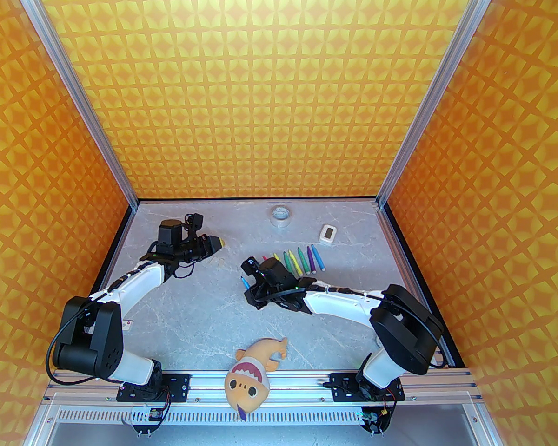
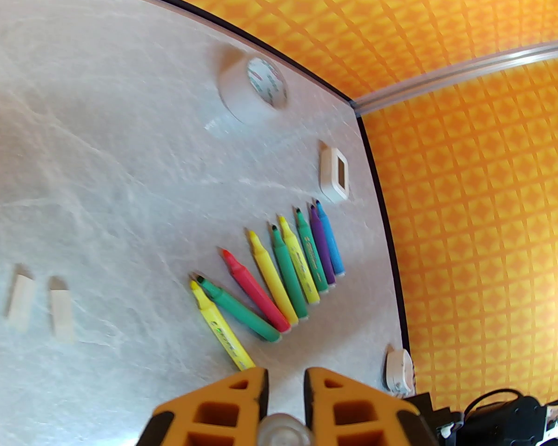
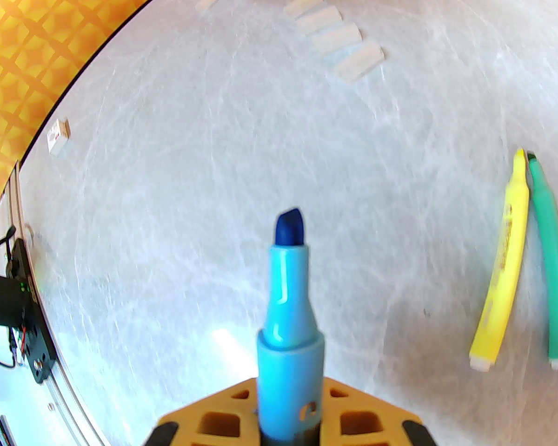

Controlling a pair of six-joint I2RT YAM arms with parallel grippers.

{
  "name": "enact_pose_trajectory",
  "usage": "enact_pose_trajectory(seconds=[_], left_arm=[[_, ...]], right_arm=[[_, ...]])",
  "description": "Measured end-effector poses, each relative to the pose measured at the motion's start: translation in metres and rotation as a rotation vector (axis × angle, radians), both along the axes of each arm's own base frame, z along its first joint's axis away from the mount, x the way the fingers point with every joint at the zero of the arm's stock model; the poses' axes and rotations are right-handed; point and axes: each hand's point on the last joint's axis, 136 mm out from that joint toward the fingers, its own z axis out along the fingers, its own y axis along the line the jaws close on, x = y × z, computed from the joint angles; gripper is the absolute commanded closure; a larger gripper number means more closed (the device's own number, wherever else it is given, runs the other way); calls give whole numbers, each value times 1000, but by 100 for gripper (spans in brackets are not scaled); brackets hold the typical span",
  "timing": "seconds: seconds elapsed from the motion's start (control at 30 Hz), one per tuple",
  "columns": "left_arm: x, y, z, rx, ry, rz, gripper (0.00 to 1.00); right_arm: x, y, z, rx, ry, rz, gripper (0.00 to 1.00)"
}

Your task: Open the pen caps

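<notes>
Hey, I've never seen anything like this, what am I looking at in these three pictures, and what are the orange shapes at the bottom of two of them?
These are two robot arms bolted at a table's near edge. The wide picture looks down from above and behind them; the other two come from a camera on each wrist, so the orange shapes are each arm's own pincer. The left pincer is shut on a small clear pen cap. The right pincer is shut on a blue marker with its tip bare. On the grey table lie a row of uncapped markers, a row of loose caps, a tape roll, a small white device and a plush toy.
</notes>
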Motion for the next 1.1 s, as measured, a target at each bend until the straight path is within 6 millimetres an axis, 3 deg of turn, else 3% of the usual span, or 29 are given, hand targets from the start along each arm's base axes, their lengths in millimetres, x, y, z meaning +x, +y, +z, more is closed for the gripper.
enact_pose_trajectory(seconds=[0.23,0.37,0.73,1.1], left_arm=[[0,11,2,23,13,22,100],[-1,10,-5,55,31,4,100],[-3,-10,-74,360,207,-65,100],[3,-8,-126,488,314,-97,99]], right_arm=[[-1,-3,9,13,-41,7,100],[15,-2,7,-22,-66,-41,100],[68,16,-4,-75,-80,-157,100],[88,-5,-58,-129,44,-251,100]])
